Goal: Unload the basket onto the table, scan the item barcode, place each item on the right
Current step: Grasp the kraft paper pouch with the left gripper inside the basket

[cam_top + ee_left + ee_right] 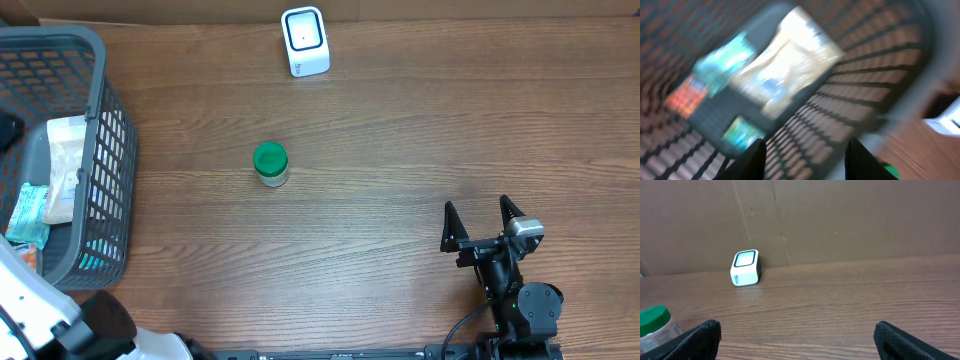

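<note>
One small clear jar point(271, 176) with a green lid point(270, 158) stands upright on the table point(400, 150). The right gripper point(477, 206) is spread wide, empty; the left gripper point(805, 146) has its fingers apart, holding nothing.

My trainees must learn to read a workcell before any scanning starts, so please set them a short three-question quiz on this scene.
1. True or false: the right gripper holds the green-lidded jar.
2. The white scanner stands: A) on the jar, B) at the table's far edge, C) beside the right gripper.
3. Fill in: the left wrist camera looks into the ____.
Key: 1 false; 2 B; 3 basket.
</note>
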Available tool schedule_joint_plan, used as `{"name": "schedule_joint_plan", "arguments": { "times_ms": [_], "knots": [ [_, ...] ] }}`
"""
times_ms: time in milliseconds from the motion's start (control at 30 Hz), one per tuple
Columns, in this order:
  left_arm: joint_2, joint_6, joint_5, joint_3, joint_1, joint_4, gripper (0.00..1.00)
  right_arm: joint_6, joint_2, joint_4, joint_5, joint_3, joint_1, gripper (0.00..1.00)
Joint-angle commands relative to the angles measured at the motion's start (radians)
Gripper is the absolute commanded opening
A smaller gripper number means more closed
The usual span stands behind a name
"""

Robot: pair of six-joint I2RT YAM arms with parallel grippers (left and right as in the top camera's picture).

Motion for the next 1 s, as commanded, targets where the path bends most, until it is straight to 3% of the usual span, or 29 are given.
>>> {"name": "schedule_joint_plan", "arguments": {
  "times_ms": [0, 200, 500, 600, 767, 967],
  "knots": [
    [-0.007, -0.11, -0.01, -0.152, 0.106, 0.025, 0.39, 0.0, -0.007, 0.005, 0.012, -0.011, -0.006, 1.0],
    [-0.007, -0.11, 0.053, -0.47, 0.23, 0.196, 0.38, 0.0, -0.007, 0.005, 0.012, -0.011, -0.006, 1.0],
    [-0.007, -0.164, 0.048, -0.858, 0.24, 0.515, 0.4, 0.0, -0.007, 0.005, 0.012, -0.011, -0.006, 1.0],
    [-0.007, -0.168, 0.042, -0.97, 0.24, 0.632, 0.49, 0.0, -0.007, 0.005, 0.012, -0.011, -0.006, 1.0],
    [-0.007, -0.178, 0.04, -1.107, 0.24, 0.827, 0.73, 0.0, -0.007, 0.005, 0.012, -0.011, -0.006, 1.0],
    [-0.006, -0.178, 0.077, -1.188, 0.236, 0.974, 0.8, 0.0, -0.007, 0.005, 0.012, -0.011, -0.006, 1.0]
  ]
}}
